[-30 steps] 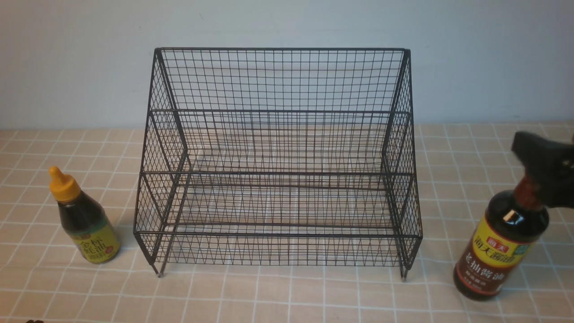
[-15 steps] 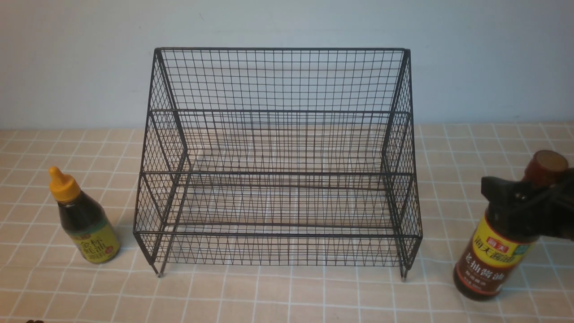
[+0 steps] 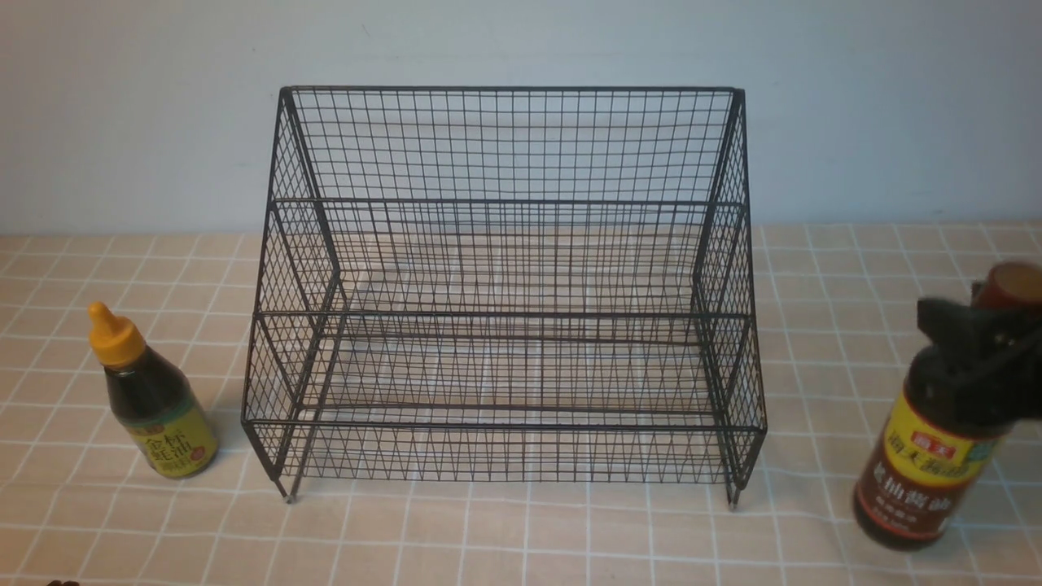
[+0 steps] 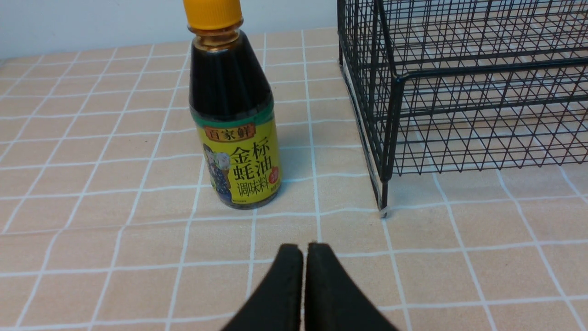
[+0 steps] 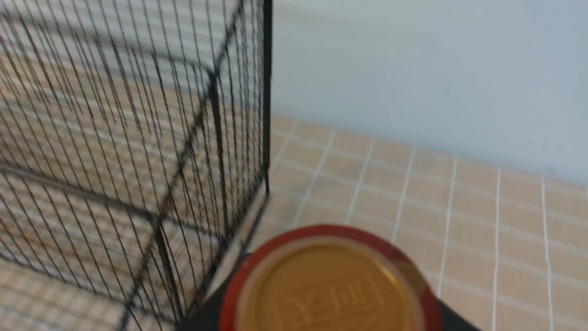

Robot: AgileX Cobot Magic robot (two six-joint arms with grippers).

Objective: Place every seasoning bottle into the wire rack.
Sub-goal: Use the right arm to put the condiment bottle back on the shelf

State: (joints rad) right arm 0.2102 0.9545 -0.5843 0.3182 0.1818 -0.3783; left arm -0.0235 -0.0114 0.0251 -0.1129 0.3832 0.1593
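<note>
The right gripper (image 3: 973, 354) is clamped just under the cap of the tall dark-liquid bottle with red-brown cap and yellow-and-maroon label (image 3: 924, 468), lower right of the front view. The bottle leans, cap toward the frame's right edge. Can't tell if its base is off the cloth.

Step in hand, prob.: lift & carry it to the big black wire-mesh rack (image 3: 505, 313), frame centre. To do it well: get the bottle upright, rise enough to clear the low front rail & sloped side, then set it on a tier w/o snagging mesh. High grip + heavy bottle = may swing, so go slow.

The short squat bottle with orange-yellow nozzle cap (image 3: 155, 407) stands lower left, beside the rack. The left gripper (image 4: 303, 250) sits short of it, jaws pressed together, empty.

Surface: flat peach cloth w/ white grid (image 3: 521, 541). Behind it, a plain pale wall (image 3: 521, 41).
</note>
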